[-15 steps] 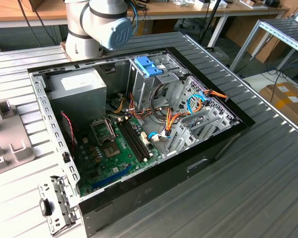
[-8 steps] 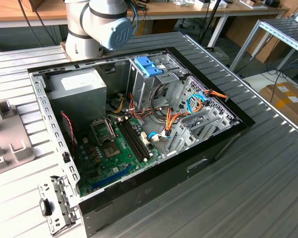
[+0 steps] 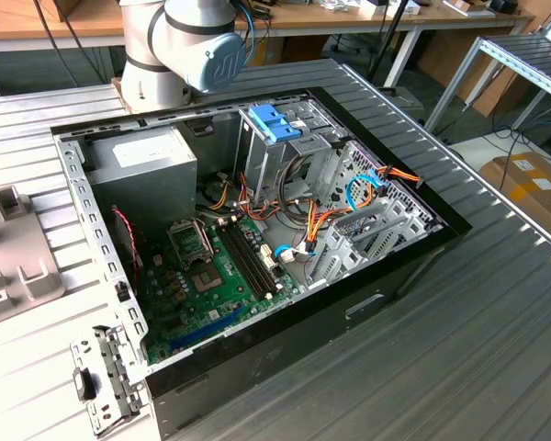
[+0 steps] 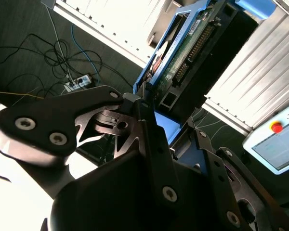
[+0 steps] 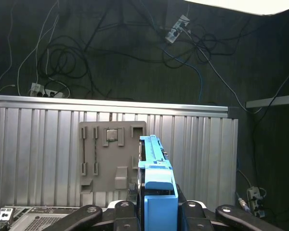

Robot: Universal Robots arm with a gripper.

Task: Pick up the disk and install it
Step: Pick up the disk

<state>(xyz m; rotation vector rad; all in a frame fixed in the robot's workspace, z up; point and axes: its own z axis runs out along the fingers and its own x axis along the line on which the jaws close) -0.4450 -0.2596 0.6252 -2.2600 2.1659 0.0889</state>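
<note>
disk point(image 5: 156, 178) stands edge-on, clamped in the tool's point(image 5: 158, 214) centre.

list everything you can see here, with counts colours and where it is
ribbed silver metal table: 1, silver, under everything
open black metal computer case: 1, black, on the table
grey metal power-supply box with white sticker: 1, grey, inside the case
green motherboard: 1, green, case floor
light-blue plastic latch piece: 1, light blue, atop the case's drive cage
grey plastic fixture plate: 1, grey, table, exterior view's left
brown cardboard box: 1, brown, exterior view's right
disk with bright blue plastic rails, green circuit-board face: 1, blue and green, clamped in the black gripper
robot arm: 1, silver, light-blue cap, behind the case
gripper: 1, black, shut on the disk
</note>
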